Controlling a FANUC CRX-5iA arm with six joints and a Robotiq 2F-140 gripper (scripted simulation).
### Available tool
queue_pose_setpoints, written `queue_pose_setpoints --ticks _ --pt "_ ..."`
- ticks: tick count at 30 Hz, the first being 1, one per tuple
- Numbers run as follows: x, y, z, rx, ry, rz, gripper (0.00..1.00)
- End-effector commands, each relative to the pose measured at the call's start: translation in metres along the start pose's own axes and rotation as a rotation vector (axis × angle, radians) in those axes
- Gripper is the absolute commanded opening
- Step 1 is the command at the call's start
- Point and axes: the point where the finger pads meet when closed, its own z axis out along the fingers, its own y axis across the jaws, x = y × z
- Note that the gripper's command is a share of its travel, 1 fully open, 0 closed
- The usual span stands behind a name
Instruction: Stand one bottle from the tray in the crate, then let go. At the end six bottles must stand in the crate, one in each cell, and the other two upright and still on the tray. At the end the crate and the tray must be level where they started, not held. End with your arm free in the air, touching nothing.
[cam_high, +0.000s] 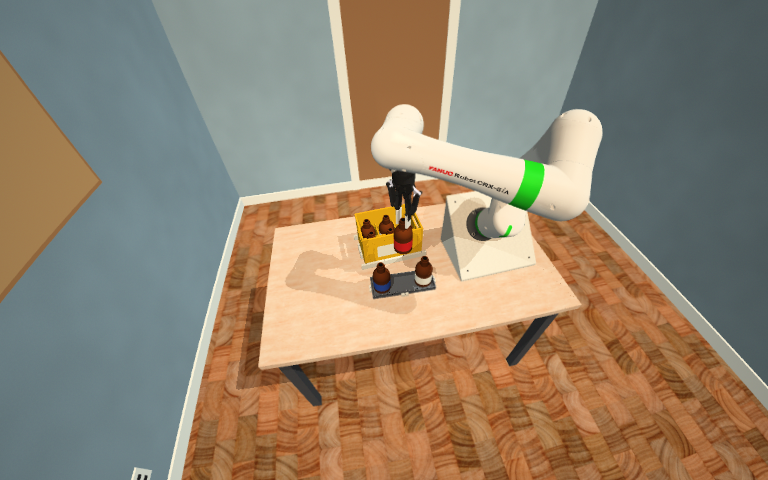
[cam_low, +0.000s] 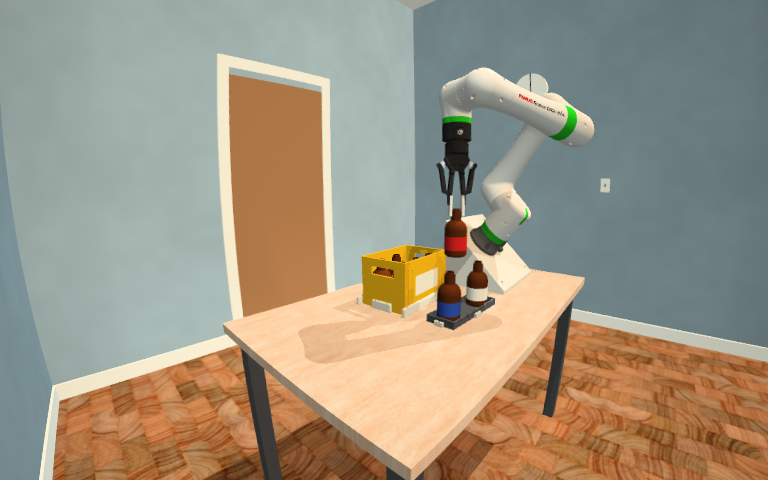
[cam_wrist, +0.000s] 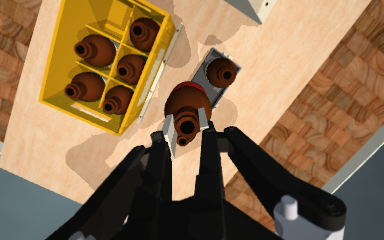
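Observation:
My gripper (cam_high: 403, 219) (cam_low: 457, 211) (cam_wrist: 187, 121) is shut on the neck of a brown bottle with a red label (cam_high: 402, 244) (cam_low: 455, 244) (cam_wrist: 187, 102). The bottle hangs upright in the air, higher than the tray bottles. The yellow crate (cam_high: 370, 251) (cam_low: 385, 291) (cam_wrist: 56, 75) stands level beside it. The wrist view shows five bottles in its cells and one empty cell at the upper left. The dark tray (cam_high: 403, 281) (cam_low: 465, 311) (cam_wrist: 200, 75) bears an upright blue-labelled bottle (cam_high: 381, 281) (cam_low: 449, 303) and an upright white-labelled bottle (cam_high: 423, 274) (cam_low: 477, 289) (cam_wrist: 221, 72). The held bottle hides much of the tray in the wrist view.
The robot's pale pedestal (cam_high: 481, 261) (cam_low: 502, 274) stands right of the crate and tray. Low white strips edge the crate's foot. The crate's raised walls and inner dividers surround its cells. The arm's shadow lies on the wooden table (cam_high: 328, 322) (cam_low: 385, 373).

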Motion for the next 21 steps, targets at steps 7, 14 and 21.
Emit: queue_pose_setpoints --ticks 7,14,21 --pt "0.014 -0.009 0.0 0.0 0.0 0.0 0.0" --pt "0.027 -0.018 0.0 0.0 0.0 0.0 0.0" --pt "0.037 -0.025 0.0 0.0 0.0 0.0 0.0"
